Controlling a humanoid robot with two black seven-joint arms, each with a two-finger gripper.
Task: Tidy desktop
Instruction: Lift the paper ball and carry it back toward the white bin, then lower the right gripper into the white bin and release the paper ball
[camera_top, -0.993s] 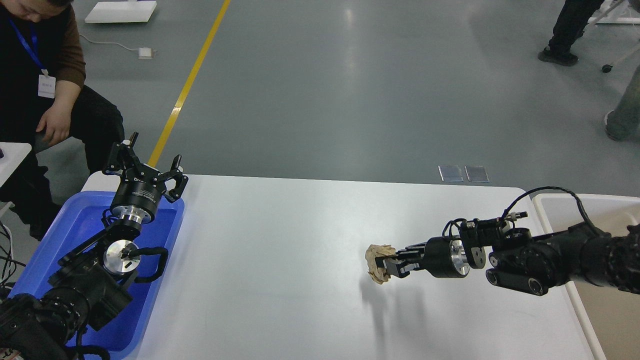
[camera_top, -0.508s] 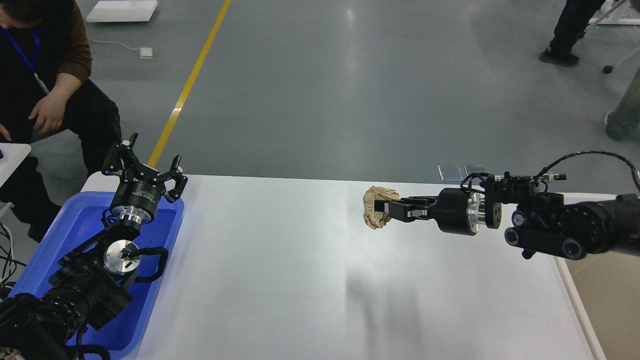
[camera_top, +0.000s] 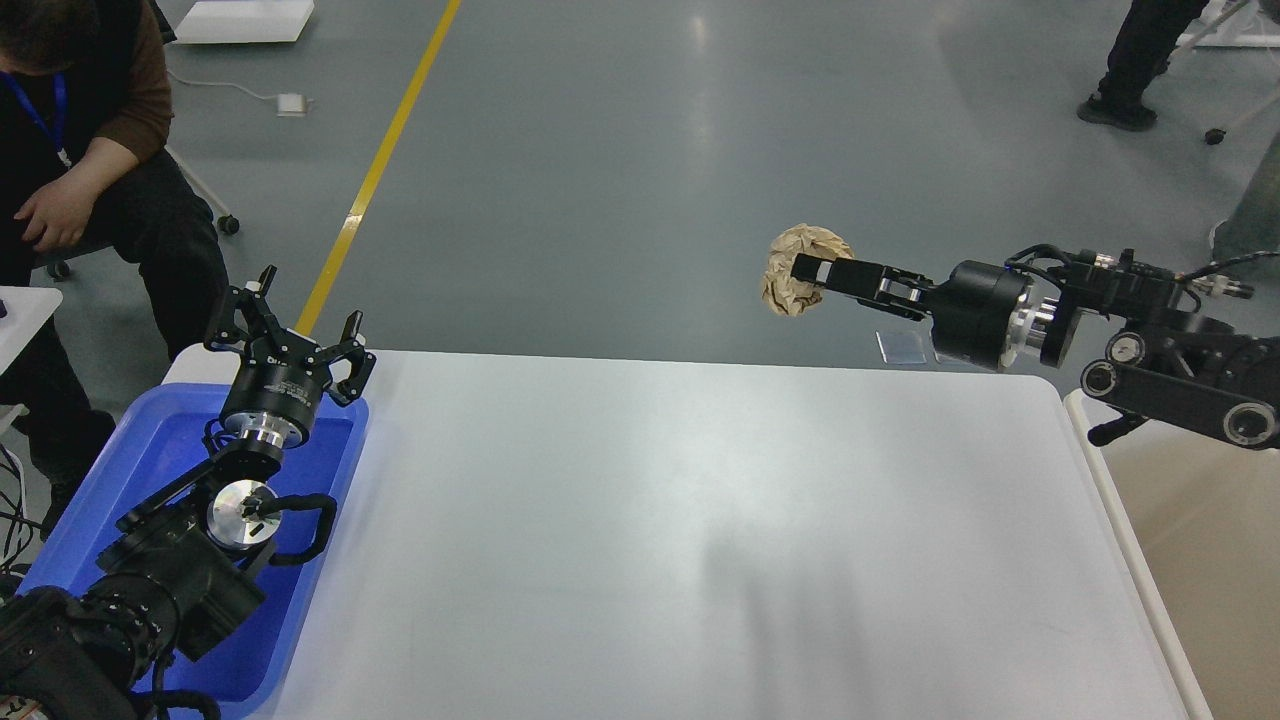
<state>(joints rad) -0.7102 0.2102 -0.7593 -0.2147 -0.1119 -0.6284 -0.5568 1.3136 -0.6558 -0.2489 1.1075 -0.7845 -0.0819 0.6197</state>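
The white desktop (camera_top: 640, 520) fills the middle of the head view. My right gripper (camera_top: 808, 272) is shut on a crumpled brown paper ball (camera_top: 798, 285) and holds it high in the air, above the desktop's far edge toward the right. My left gripper (camera_top: 292, 335) is open and empty, fingers spread, raised over the far end of the blue plastic tray (camera_top: 90, 520) at the left.
A cream-white bin (camera_top: 1200, 540) stands against the desktop's right edge, under my right arm. A seated person (camera_top: 90, 170) is at the far left beyond the tray. Other people's legs (camera_top: 1140, 60) stand on the grey floor at the far right.
My right gripper has lifted the paper ball from the desktop's surface up and away toward the far edge. My left arm has not moved.
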